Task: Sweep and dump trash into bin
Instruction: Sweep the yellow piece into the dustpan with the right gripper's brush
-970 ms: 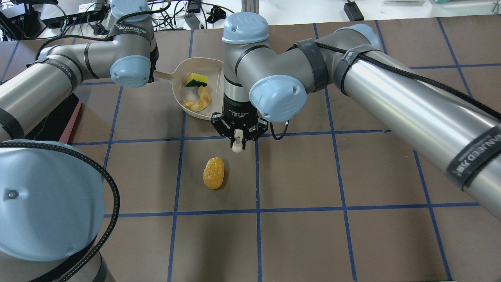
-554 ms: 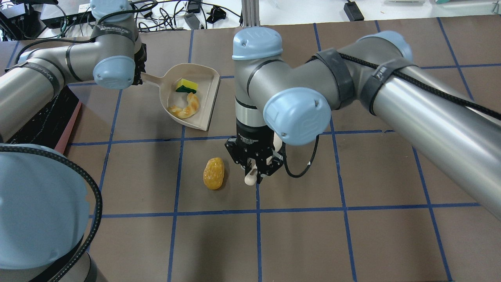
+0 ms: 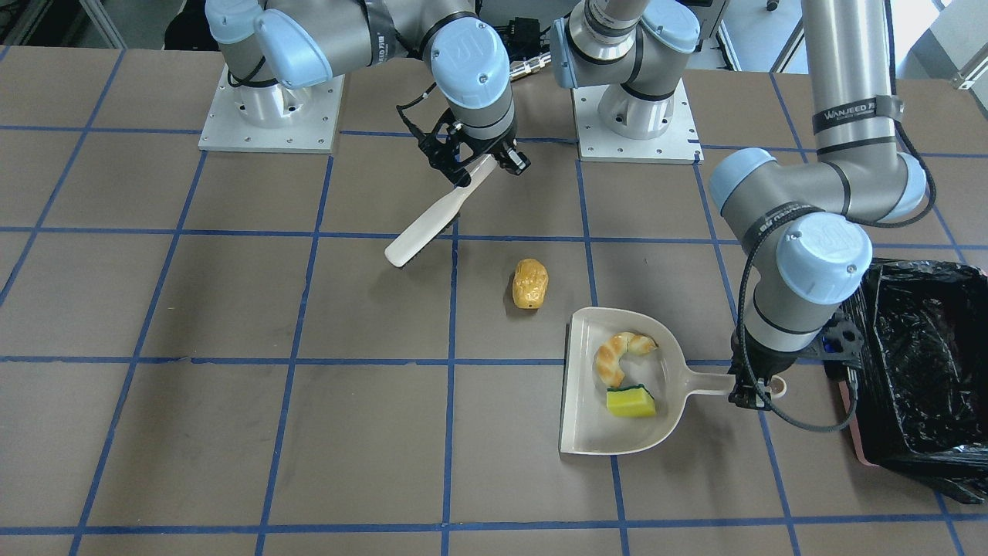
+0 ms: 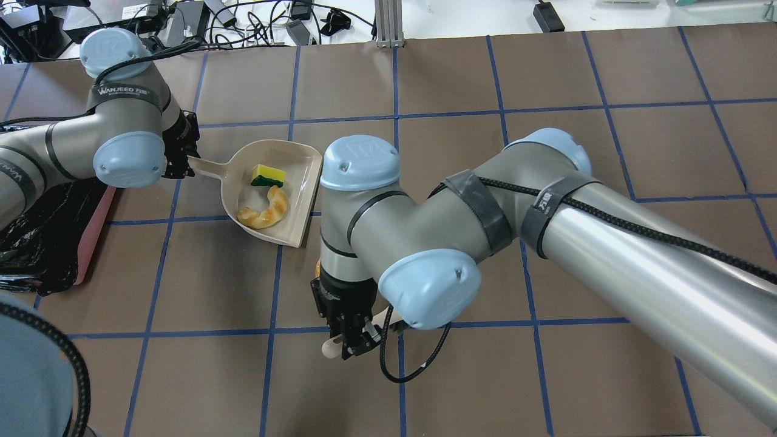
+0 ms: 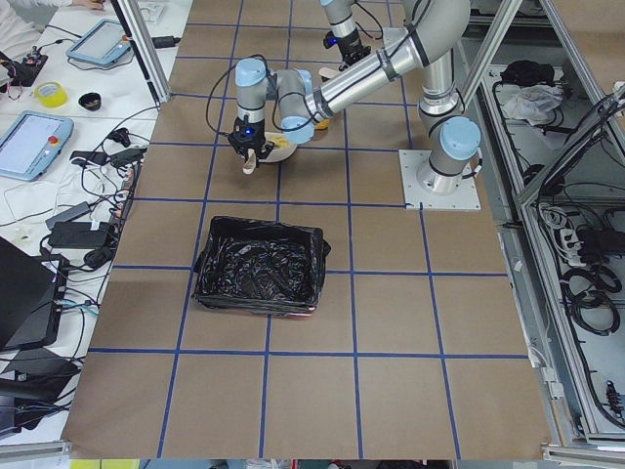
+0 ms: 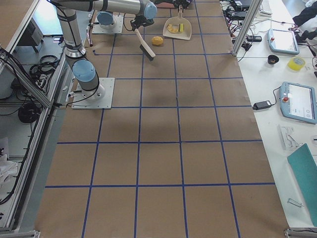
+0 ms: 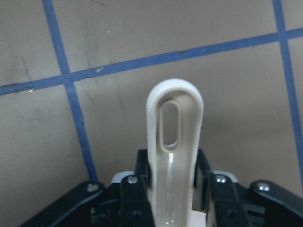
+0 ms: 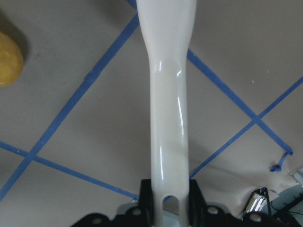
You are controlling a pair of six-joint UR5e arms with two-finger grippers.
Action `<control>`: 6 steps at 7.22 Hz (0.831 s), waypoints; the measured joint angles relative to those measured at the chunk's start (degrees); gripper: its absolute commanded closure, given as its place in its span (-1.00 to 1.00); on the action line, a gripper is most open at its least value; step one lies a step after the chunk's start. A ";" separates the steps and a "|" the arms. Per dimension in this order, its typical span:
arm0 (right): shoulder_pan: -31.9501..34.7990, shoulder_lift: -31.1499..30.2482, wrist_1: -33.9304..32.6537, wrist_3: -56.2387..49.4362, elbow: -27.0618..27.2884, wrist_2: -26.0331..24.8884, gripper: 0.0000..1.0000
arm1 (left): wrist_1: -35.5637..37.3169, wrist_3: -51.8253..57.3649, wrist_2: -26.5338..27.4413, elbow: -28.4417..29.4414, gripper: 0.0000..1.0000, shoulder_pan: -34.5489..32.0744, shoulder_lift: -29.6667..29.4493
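Note:
My left gripper is shut on the handle of the beige dustpan, whose mouth faces the bun. In the pan lie the tan croissant and the yellow-green sponge. The golden bun lies on the mat just off the pan's open edge. My right gripper is shut on the handle of the beige brush, on the robot's side of the bun. In the overhead view my right arm hides nearly all of the bun. The pink bin with its black bag stands beside my left gripper.
The brown mat has blue tape lines. In the overhead view the bin sits at the left edge, left of the dustpan. Cables and electronics lie beyond the table's far edge.
My right gripper has carried the brush toward the robot, past the bun, which my arm now covers in the overhead view. My left gripper has moved the dustpan left and nearer.

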 measured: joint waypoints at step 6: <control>6.11 9.44 -20.63 -5.79 -1.62 0.25 1.00 | 18.62 -0.40 1.98 -19.64 1.00 0.30 8.69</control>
